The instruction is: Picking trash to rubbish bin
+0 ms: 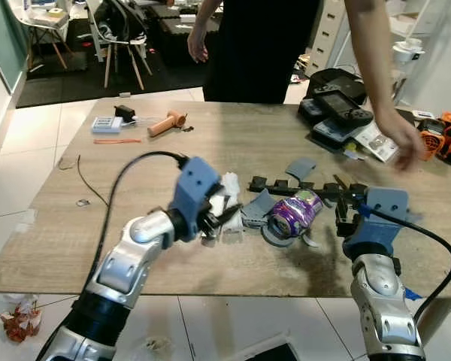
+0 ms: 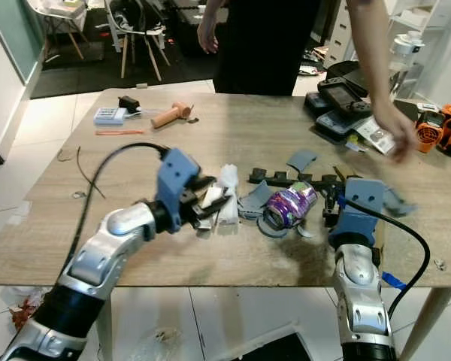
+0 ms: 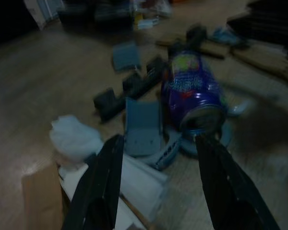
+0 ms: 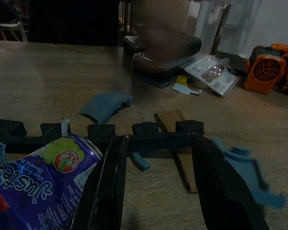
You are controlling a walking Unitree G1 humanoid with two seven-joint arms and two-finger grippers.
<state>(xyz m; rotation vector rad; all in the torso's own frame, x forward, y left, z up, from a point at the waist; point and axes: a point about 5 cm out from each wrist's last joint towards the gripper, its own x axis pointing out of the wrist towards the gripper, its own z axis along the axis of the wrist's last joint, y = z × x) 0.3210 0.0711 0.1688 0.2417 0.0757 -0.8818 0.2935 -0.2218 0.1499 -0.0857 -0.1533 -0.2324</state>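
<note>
Nearest to you, your left gripper (image 1: 224, 218) reaches in from the table's front edge with its two black fingers spread apart, released and holding nothing, its tips poised right at the crumpled white paper (image 1: 227, 197) and the bit of brown card beside it. That paper is the closest trash: it looks light and soft, so it should crush under the fingers rather than resist; pinch it across the bunched middle, where there is bulk to bite on, and expect loose corners to trail. Just beyond it lies the purple drink can (image 1: 295, 212) on its side, open end towards the robot, resting among grey plastic scraps (image 1: 257, 209). It looks empty, thin-walled and smooth, so it will probably roll or slip if you nudge it; take it across the middle of the barrel with the fingers straddling it, not by the rim. Your right gripper (image 4: 156, 179) hovers low over the table just to the right of the can, fingers parted and empty, the forearm rising almost straight from below the table edge. Behind the can runs a strip of black notched foam (image 4: 86, 136). Farther back, a person's hand (image 1: 403, 143) reaches towards papers and devices at the table's right side.
</note>
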